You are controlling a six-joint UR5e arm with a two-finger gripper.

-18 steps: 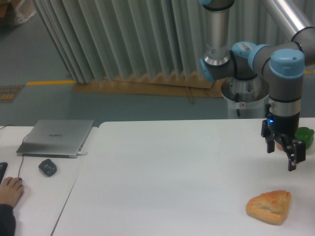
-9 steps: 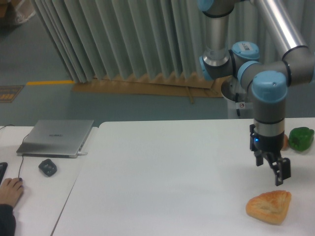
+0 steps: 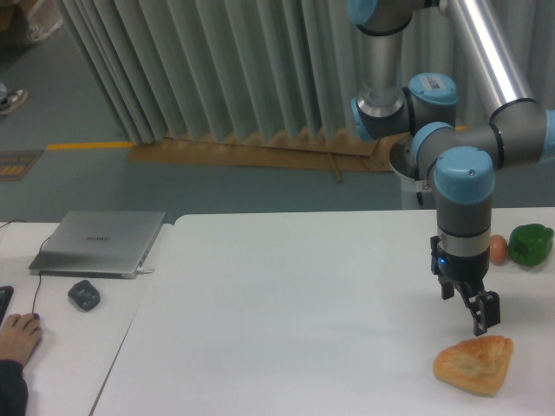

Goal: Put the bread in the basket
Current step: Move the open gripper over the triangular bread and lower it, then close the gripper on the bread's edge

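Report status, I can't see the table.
Gripper open, empty, well above bread. Bread flat on table, untouched. Basket not in view. Nothing blocking.

The bread [image 3: 474,364] lies flat on the white table [image 3: 286,312], near its front right part. The gripper [image 3: 476,313] hangs well above and behind the bread, pointing down, not touching it; if its fingers are open or closed is not clear. Behind the bread, further back on the table, sit a small brownish egg [image 3: 499,249] and a green pepper [image 3: 530,243] side by side. Far left of the bread are a closed laptop [image 3: 100,242], a mouse [image 3: 84,295] and a person's hand [image 3: 19,334].
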